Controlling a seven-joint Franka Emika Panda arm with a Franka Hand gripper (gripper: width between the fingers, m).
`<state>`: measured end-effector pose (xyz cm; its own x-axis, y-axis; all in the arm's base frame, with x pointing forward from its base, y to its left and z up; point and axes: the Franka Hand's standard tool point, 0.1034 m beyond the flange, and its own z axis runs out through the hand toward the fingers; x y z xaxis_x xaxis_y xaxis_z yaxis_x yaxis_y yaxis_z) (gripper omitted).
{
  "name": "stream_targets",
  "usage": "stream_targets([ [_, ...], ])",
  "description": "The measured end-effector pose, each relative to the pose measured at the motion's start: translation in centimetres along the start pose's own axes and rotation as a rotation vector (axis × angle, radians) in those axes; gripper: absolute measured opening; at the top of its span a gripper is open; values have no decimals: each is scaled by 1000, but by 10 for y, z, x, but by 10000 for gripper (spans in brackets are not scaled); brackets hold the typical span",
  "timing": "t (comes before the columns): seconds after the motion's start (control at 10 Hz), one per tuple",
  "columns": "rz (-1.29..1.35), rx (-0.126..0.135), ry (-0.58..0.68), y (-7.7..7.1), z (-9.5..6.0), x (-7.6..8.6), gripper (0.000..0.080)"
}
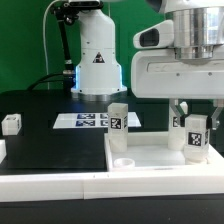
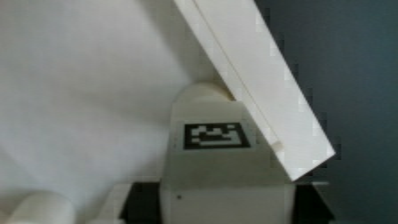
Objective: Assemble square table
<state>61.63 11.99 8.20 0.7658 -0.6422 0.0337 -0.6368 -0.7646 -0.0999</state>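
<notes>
The square table's white slab (image 1: 160,158) lies at the exterior view's right front, with a raised socket (image 1: 124,160) near its front left corner. One white tagged leg post (image 1: 118,117) stands at the slab's back left corner. A second tagged leg post (image 1: 196,138) stands upright at the slab's right side, and my gripper (image 1: 195,118) is shut on it from above. In the wrist view this leg post (image 2: 217,135) sits between my black fingers (image 2: 146,200), touching both. My gripper (image 2: 222,200) is beside the slab's edge (image 2: 258,85), which crosses the wrist view diagonally.
The marker board (image 1: 88,121) lies on the black worktop behind the slab. Another small white tagged part (image 1: 11,124) rests at the exterior view's far left. The robot's base (image 1: 97,60) stands at the back centre.
</notes>
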Motion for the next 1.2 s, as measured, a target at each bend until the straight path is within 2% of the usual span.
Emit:
stream_targets([
  [0.3,375,0,3,-1,1,-4,291],
  [0.6,721,20,-8,-3,2,-3,291],
  [0.8,760,22,-12,-3,2,-4,291],
  [0.9,705,22,-11,-2,1,-3,361],
  [1.0,603,22,-9,0,1,1,560],
  [1.1,568,21,-7,0,1,1,560],
  [1.2,437,18,-4,0,1,0,634],
])
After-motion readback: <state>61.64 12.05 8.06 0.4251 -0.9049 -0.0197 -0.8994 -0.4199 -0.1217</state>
